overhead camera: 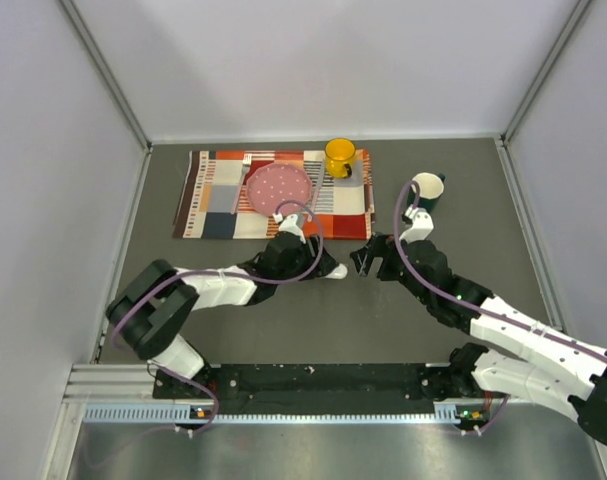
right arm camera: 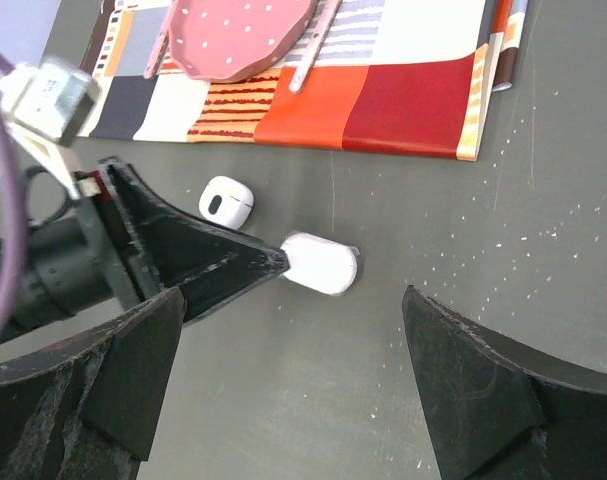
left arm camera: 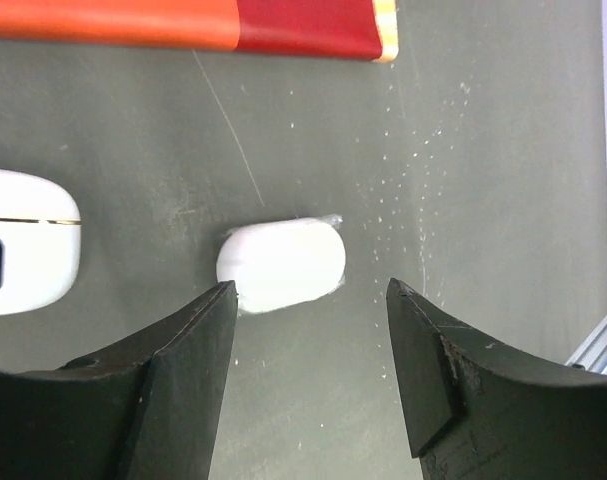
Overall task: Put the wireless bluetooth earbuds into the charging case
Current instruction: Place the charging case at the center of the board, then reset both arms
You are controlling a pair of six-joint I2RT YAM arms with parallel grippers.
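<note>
Left wrist view: left gripper point(left arm camera: 311, 290) released, jaws parted; oblong white plastic charging case point(left arm camera: 281, 265) just beyond fingertips point(left arm camera: 219, 305), at worktop point(left arm camera: 483, 150) middle, long axis across gap. Right gripper point(right arm camera: 293, 295) agape, farther. Earbuds not visible.

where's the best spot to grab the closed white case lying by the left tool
Probably its two long sides, pinched mid-length, coming from straight above. The case lies flat on the table and is a rounded oblong, so a pinch on its curved ends would likely slip off.
</note>
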